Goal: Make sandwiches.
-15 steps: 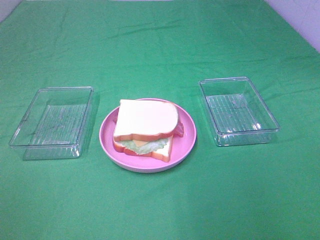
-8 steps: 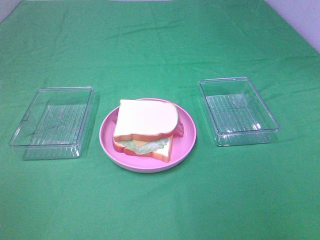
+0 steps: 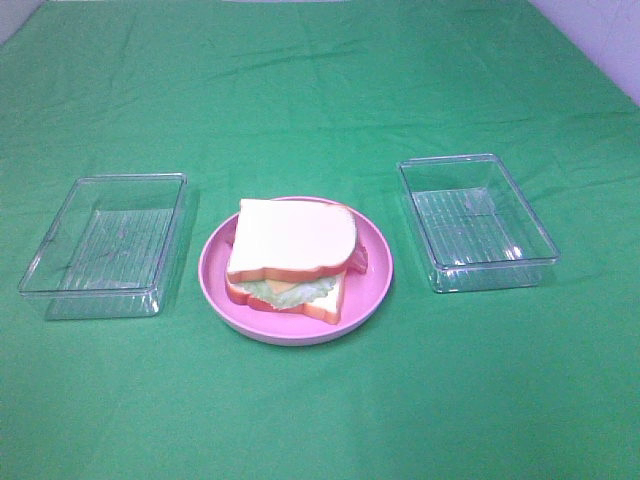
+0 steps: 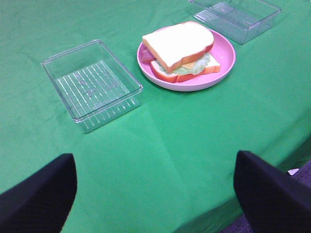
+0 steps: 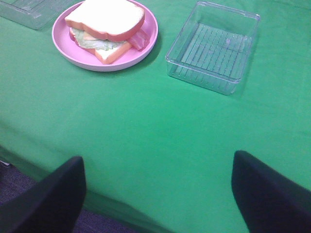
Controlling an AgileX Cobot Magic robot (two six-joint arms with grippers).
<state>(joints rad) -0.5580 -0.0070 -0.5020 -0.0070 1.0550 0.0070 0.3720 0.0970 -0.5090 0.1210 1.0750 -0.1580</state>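
Note:
A stacked sandwich lies on the round pink plate at the table's middle: white bread with orange-brown crust on top and bottom, pale green lettuce, a yellow-orange cheese square and a reddish bacon strip between. The sandwich and the pink plate appear far off in the left wrist view, where my left gripper stands open and empty near the table's front edge. My right gripper is open and empty too, well short of the sandwich. Neither gripper shows in the exterior high view.
A clear plastic tray sits left of the plate and another clear tray right of it; both look empty. A green cloth covers the table. The table's front edge runs close to both grippers.

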